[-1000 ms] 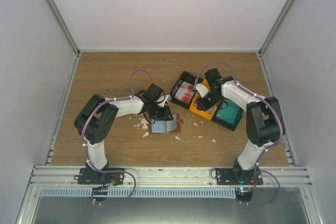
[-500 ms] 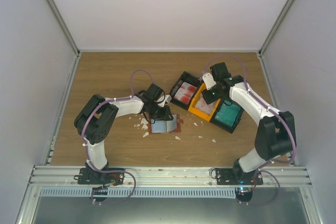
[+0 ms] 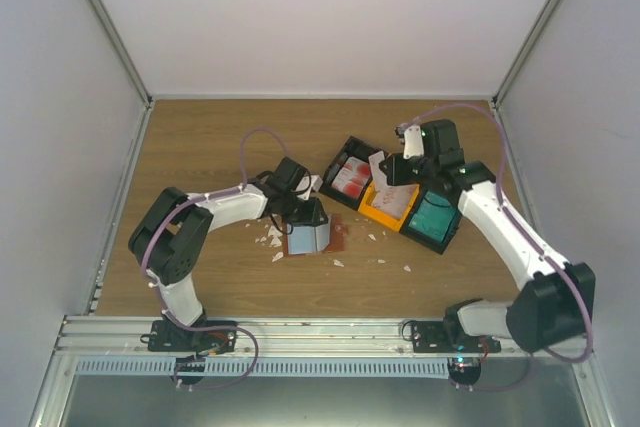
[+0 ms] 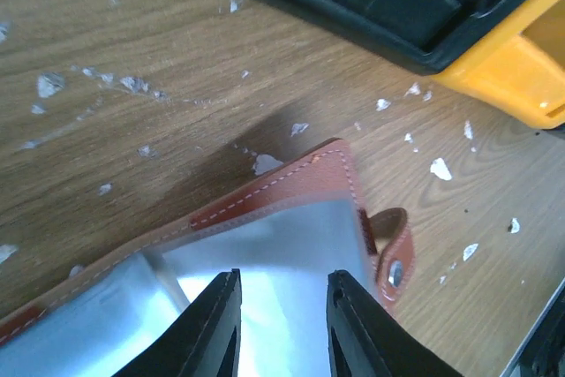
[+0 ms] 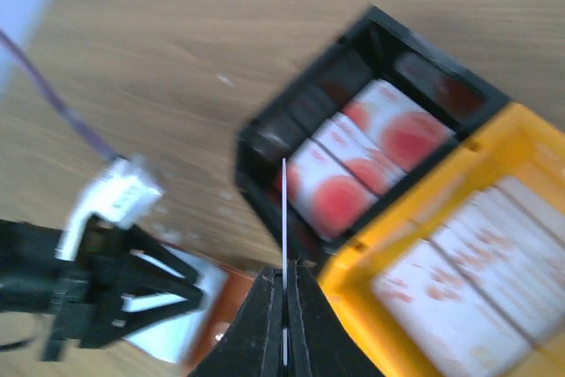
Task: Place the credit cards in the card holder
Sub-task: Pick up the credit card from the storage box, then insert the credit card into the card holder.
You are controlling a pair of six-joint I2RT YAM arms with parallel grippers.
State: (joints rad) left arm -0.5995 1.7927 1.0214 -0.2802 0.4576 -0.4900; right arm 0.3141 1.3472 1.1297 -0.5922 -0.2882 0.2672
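Note:
The card holder [image 3: 312, 238] lies open on the wood, reddish-brown with pale blue-grey pockets [image 4: 282, 245] and a snap tab [image 4: 394, 252]. My left gripper [image 3: 306, 215] stands right over it, open, both fingers [image 4: 216, 324] down at the inner pocket. My right gripper [image 3: 392, 169] hovers above the bins, shut on one pale credit card [image 3: 377, 166], seen edge-on as a thin white line [image 5: 284, 218]. More credit cards lie in the bins: red-and-white ones [image 5: 371, 161], pale pinkish ones [image 5: 481, 275] and teal ones [image 3: 436, 215].
Three joined bins sit right of the card holder: a black one [image 3: 347, 150], an orange one [image 3: 378, 210], another black one [image 3: 452, 235]. Small white scraps [image 3: 272, 237] litter the wood around the card holder. In the right wrist view, the left gripper [image 5: 132, 293] shows below left.
My right gripper closed on a card in the orange bin and lifted it, the arm stretching out farther. The left gripper's jaws spread slightly over the card holder.

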